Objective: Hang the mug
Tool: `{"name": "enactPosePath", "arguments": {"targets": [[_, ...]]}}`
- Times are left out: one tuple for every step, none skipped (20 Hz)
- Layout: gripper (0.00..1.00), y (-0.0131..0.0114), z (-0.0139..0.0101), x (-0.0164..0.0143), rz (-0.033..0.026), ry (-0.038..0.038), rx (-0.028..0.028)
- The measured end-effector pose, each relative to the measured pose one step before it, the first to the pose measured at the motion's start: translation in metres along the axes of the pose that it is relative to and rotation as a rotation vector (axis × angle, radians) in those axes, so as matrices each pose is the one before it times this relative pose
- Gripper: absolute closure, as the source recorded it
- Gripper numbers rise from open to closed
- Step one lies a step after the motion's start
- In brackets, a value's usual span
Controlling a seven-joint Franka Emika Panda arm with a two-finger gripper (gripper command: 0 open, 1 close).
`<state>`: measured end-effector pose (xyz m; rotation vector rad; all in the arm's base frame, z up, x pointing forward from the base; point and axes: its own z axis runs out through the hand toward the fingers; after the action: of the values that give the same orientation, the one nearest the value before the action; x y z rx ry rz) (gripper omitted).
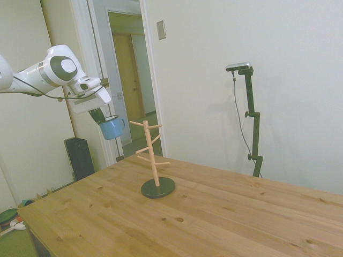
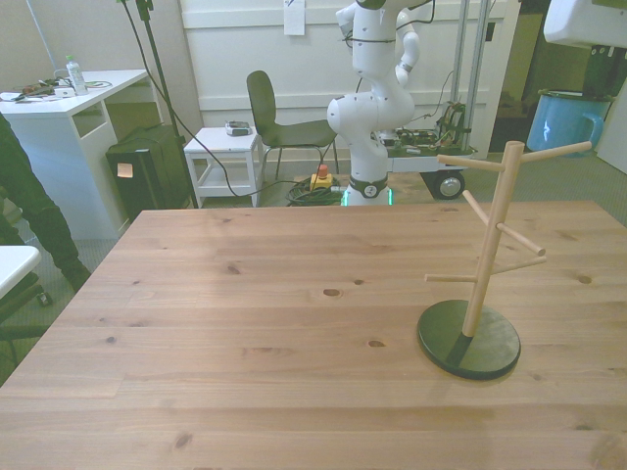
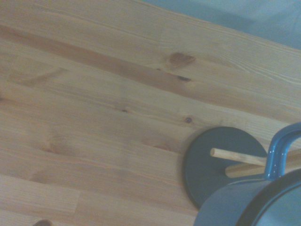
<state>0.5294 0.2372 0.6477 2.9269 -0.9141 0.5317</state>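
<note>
The gripper (image 1: 98, 114) is hanging high in the air, above the table's edge and to the side of the wooden peg stand (image 1: 151, 153). Its dark fingers are reaching down into the light-blue mug (image 1: 111, 127), and the jaws are clamped on the mug's wall near the rim, so the mug is being carried and is not touching the wooden table (image 1: 214, 214). In the side view the mug is hanging upright at about the height of the stand's top pegs, just beside them but apart from them, with its loop handle pointing toward the stand.

In the front view the mug (image 2: 566, 119) is showing at the front view's right, under the white body of the wrist, behind the upper peg of the stand (image 2: 488, 245). The stand is resting on its dark round base (image 2: 468, 339) on the table (image 2: 245, 323), toward the front view's right.

The wrist view is looking down past the mug (image 3: 244, 202), whose blue handle (image 3: 277, 150) is curving over the pegs. Below it the dark base (image 3: 211, 169) and two pale pegs are lying over the table (image 3: 94, 94) boards.

At the front view's left edge, a person's dark trouser leg (image 2: 24, 196) is standing near a white desk (image 2: 69, 127).
</note>
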Motion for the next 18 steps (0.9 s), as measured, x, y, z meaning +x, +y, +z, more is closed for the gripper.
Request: {"name": "enactPosePath", "arguments": {"targets": [[1.0,0.00256,0.00026,0.005,0.0018,0.00054,-0.00015],[1.0,0.00262,0.00056,0.00442,0.00284,0.00022,-0.001],[1.0,0.00269,0.00087,0.004,0.00314,-0.00011,-0.00177],[1.0,0.00231,0.0009,0.00325,0.00173,-0.00076,-0.00161],[1.0,0.00187,0.00074,0.00263,0.00045,-0.00174,-0.0006],[1.0,0.00167,0.0006,0.00227,0.00056,-0.0016,-0.00047],[1.0,0.00154,0.00021,0.00184,-0.00014,-0.00102,-0.0001],[1.0,0.00138,0.00003,0.00148,0.00045,-0.00071,0.00001],[1.0,0.00108,-0.00025,0.00119,0.00087,0.00034,0.00009],[1.0,0.00054,-0.00054,0.00051,-0.00025,0.00071,0.00052],[1.0,0.00002,-0.0004,-0.00007,-0.00076,0.00037,0.00055],[1.0,-0.00052,-0.00043,-0.00078,-0.00173,0.00007,0.00083],[1.0,-0.00098,-0.00036,-0.00137,-0.00285,-0.00028,0.00094],[1.0,-0.00115,-0.00042,-0.00166,-0.0034,-0.00033,0.00106],[1.0,-0.00124,-0.00031,-0.00189,-0.00383,-0.00055,0.00087],[1.0,-0.00129,-0.00029,-0.0022,-0.0043,-0.00067,0.00074],[1.0,-0.00126,-0.00045,-0.00187,-0.00379,-0.00038,0.00113],[1.0,-0.00135,-0.00063,-0.00188,-0.00385,-0.00023,0.00146]]}}
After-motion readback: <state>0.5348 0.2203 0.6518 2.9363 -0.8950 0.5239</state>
